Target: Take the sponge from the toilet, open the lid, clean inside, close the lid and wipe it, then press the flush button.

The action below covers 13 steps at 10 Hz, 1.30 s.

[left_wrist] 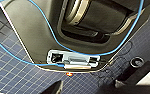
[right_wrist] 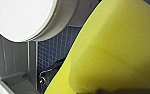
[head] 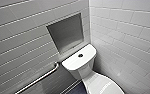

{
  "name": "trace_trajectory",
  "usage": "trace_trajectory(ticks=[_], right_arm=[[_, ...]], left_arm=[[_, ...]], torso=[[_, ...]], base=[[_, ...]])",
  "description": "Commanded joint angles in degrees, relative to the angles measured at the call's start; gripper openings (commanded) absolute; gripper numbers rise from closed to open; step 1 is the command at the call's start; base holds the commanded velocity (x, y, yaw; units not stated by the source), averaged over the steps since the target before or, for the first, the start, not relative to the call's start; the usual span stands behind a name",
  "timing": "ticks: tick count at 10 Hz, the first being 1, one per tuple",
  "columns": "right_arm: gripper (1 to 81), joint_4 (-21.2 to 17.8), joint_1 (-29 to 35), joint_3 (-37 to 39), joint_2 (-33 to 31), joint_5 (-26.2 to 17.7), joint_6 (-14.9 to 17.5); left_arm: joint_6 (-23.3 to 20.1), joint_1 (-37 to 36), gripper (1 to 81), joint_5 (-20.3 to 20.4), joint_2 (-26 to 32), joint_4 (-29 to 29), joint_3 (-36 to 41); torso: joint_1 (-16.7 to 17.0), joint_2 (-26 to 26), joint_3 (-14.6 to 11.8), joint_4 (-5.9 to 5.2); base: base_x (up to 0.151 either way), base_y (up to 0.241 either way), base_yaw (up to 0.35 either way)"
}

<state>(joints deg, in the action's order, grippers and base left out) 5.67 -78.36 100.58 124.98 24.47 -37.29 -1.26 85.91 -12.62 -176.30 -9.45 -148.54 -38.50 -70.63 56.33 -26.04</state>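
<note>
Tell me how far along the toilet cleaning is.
Done, apparently: the sponge is off the toilet, close up at the right wrist, so likely picked up. In hand: nothing clear; the lid is down. Left: probably pressing the flush button; whether the inside was cleaned or the lid wiped cannot be told.

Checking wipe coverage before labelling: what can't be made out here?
- Head view: glossy white oval lid, front cut off by the bottom edge.
- Head view: small dark round flush button, too small for detail.
- Right wrist view: bright yellow sponge block runs past the edges, hiding much of the blue tiled floor.
</note>
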Motion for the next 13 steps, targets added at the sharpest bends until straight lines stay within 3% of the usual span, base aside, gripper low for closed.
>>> trace_trajectory(ticks=[1, 2, 4, 6, 11, 13], right_arm=[[1.0, 2.24, 11.49, -14.44, -10.41, -8.82, 4.42], [1.0, 2.07, 16.23, -18.84, -12.96, -10.74, 4.42], [1.0, 1.1, 26.95, -21.85, -13.06, -19.26, 4.42], [1.0, 0.84, 38.46, -21.15, -8.51, -31.65, 4.07], [1.0, 1.8, 50.96, -5.42, 9.77, -46.86, 3.98], [1.0, 2.51, 53.25, 1.78, 16.8, -48.46, 4.07]], left_arm=[[-0.06, 0.45, 81.1, -5.14, 0.69, -0.04, -0.08], [-0.06, 0.19, 81.1, -5.14, 0.59, -0.04, -0.08], [-0.06, 0.19, 81.1, -5.05, 0.59, -0.04, -0.09], [-0.06, 0.01, 81.1, -5.05, 0.42, -0.04, -0.08], [-0.06, 0.01, 81.1, -5.05, 0.33, 0.04, -0.17], [0.03, 0.01, 81.1, -5.14, 0.33, 0.04, -0.17]], torso=[[0.0, 0.0, 0.0, 0.0], [0.0, 0.02, 0.0, 0.0], [0.0, 0.0, 0.0, 0.0], [0.0, 0.02, 0.0, 0.0], [0.0, 0.02, 0.0, 0.0], [0.0, 0.02, 0.02, 0.0]], base=[[0.0, 0.0, 0.0], [0.0, 0.0, 0.0], [0.0, 0.0, 0.0], [0.0, 0.0, 0.0], [0.0, 0.0, 0.0], [0.0, 0.0, 0.0]])
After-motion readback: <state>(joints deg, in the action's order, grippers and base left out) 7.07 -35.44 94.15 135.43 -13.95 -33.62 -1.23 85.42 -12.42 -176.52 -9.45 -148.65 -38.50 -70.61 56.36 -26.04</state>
